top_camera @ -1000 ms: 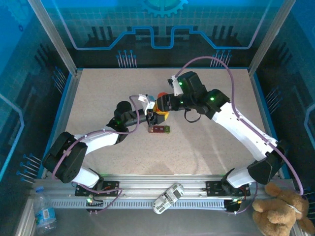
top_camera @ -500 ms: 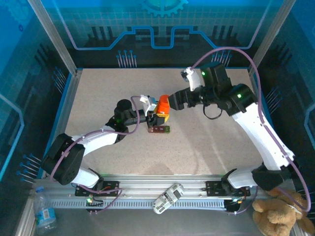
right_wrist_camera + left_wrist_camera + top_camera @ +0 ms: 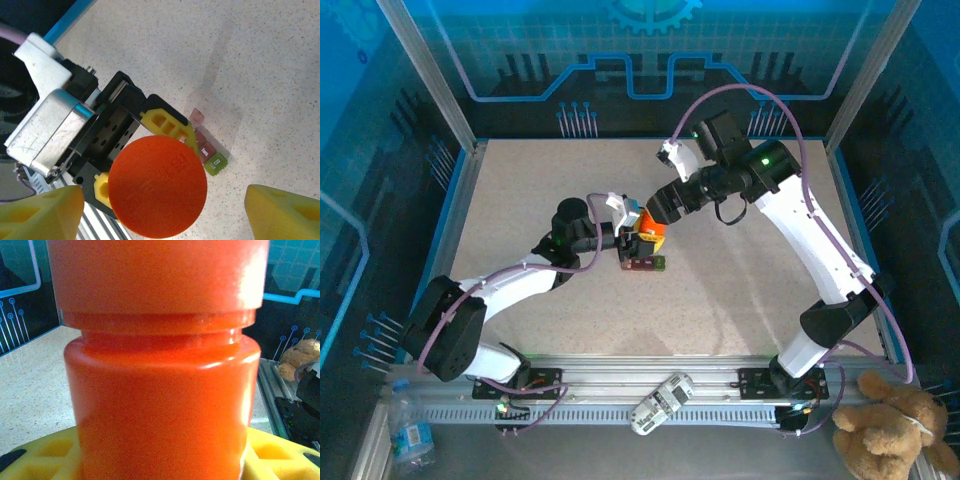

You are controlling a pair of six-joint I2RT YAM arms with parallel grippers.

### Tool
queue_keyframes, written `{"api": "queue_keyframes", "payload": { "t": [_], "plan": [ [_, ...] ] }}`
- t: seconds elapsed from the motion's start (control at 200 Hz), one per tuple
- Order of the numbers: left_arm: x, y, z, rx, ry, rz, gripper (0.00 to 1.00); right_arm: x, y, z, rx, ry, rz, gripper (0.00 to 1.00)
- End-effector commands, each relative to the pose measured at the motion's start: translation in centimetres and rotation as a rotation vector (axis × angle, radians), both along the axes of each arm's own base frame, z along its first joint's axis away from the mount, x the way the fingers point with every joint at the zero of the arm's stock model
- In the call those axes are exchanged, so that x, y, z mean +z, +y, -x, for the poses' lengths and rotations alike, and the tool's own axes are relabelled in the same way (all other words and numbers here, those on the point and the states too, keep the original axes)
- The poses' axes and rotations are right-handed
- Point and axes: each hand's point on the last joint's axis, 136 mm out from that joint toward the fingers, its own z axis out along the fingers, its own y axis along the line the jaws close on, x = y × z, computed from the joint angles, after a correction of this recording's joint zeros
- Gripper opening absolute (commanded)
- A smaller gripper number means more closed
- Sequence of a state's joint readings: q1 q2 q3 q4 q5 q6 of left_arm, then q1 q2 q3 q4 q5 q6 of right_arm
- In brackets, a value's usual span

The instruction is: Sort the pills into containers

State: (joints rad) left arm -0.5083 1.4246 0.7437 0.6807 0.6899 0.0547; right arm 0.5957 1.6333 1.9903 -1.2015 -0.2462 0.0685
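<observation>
**Left gripper grips the bottle, right gripper spread wide above the cap**
Left gripper is clamped on the upright orange pill bottle, 1 yellow finger pressed to each side. Just past its fingertips, on the near side, the containers lie flat on the speckled table, a dark red strip with 1 green end. Over on the right, the right gripper hovers above the bottle's cap, its 2 fingers wide apart and clear of it.
</observation>
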Motion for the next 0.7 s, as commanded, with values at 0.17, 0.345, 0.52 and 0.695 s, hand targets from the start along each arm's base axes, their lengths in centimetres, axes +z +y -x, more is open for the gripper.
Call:
{"api": "queue_keyframes", "payload": {
  "t": [0.17, 0.345, 0.52, 0.695],
  "plan": [
    [2.4, -0.2, 0.5, -0.031, -0.064, 0.039, 0.0, -0.4, 0.8, 0.8, 0.054, 0.026, 0.012, 0.81],
    [2.3, -0.2, 0.4, -0.031, -0.062, 0.042, 0.0, -0.7, 1.1, 0.3, 0.052, 0.027, 0.011, 0.75],
    [2.1, -0.2, 0.4, -0.03, -0.054, 0.041, 0.0, -0.7, 1.3, 0.1, 0.051, 0.027, 0.008, 0.64],
    [2.3, -0.1, 0.2, -0.02, -0.055, 0.057, 0.0, -0.9, 1.1, 0.2, 0.044, 0.031, 0.007, 0.49]
  ]
}}
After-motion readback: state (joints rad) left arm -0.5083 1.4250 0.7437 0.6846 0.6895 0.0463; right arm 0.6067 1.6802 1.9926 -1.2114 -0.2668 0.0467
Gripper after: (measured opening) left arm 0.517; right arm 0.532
